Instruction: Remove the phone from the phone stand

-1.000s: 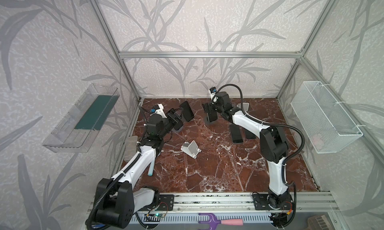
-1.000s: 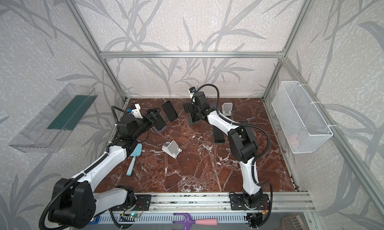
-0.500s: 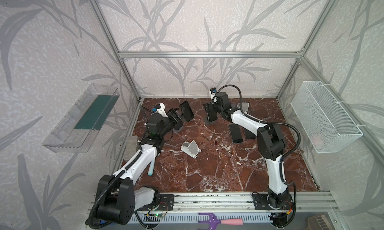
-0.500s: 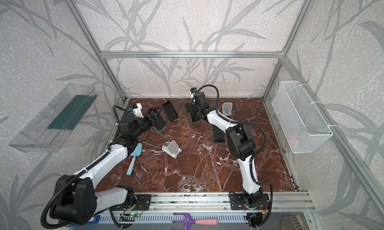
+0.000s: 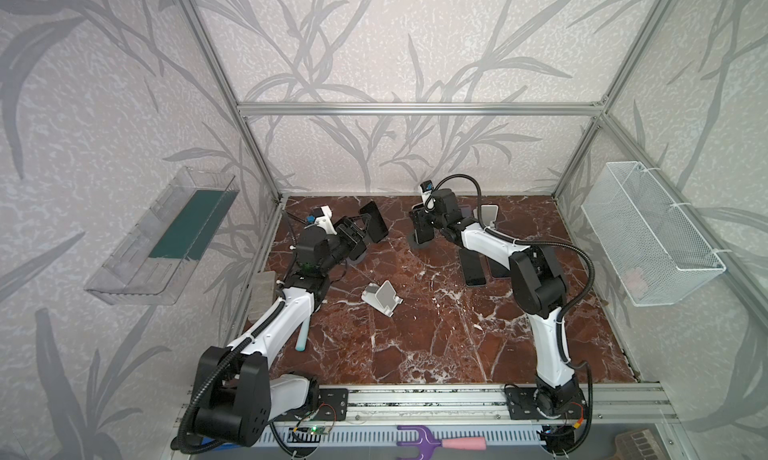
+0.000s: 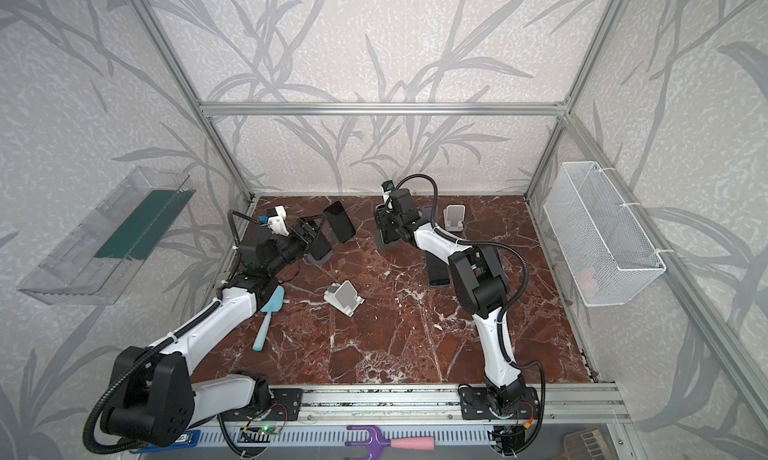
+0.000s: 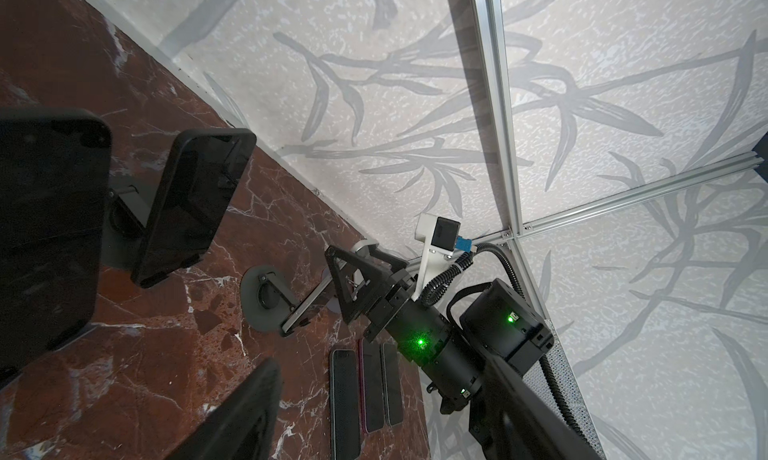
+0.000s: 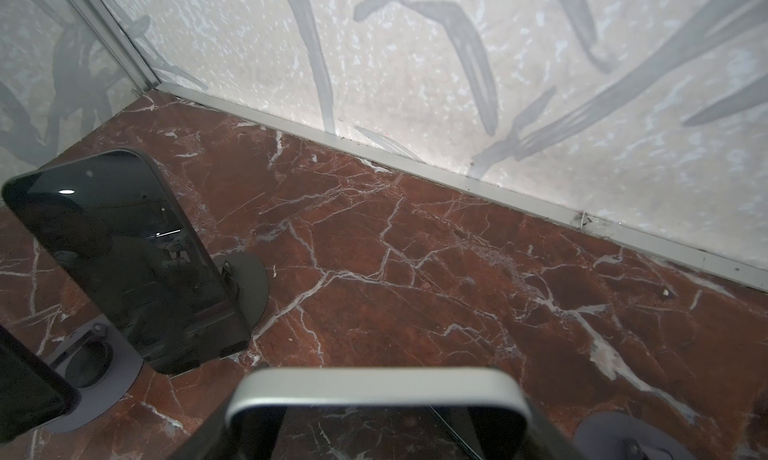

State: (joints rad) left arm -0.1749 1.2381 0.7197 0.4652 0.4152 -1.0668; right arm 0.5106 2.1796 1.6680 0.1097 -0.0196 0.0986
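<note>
My right gripper (image 5: 422,226) (image 6: 385,226) reaches to the back middle, where a silver-edged phone (image 8: 374,391) (image 7: 301,310) leans on a round grey phone stand (image 7: 261,296) (image 5: 420,245). In the right wrist view dark fingers (image 8: 195,441) press both side edges of that phone. My left gripper (image 5: 358,230) (image 6: 309,227) hovers at the back left beside a black phone (image 7: 45,237) (image 6: 319,246) on its own stand. Its blurred fingers (image 7: 241,416) stand apart with floor and the flat-lying phones beyond showing between them. A second black phone (image 7: 195,204) (image 5: 375,227) (image 8: 124,262) rests on a stand just behind.
Three phones (image 5: 474,266) (image 7: 361,395) lie flat under my right forearm. An empty white stand (image 5: 382,298) sits mid-floor and another (image 5: 488,216) stands at the back. A teal spatula (image 6: 266,320) lies near my left arm. A wire basket (image 5: 648,237) hangs on the right wall.
My right gripper's jaws have narrowed onto the silver-edged phone. Both arms have barely moved.
</note>
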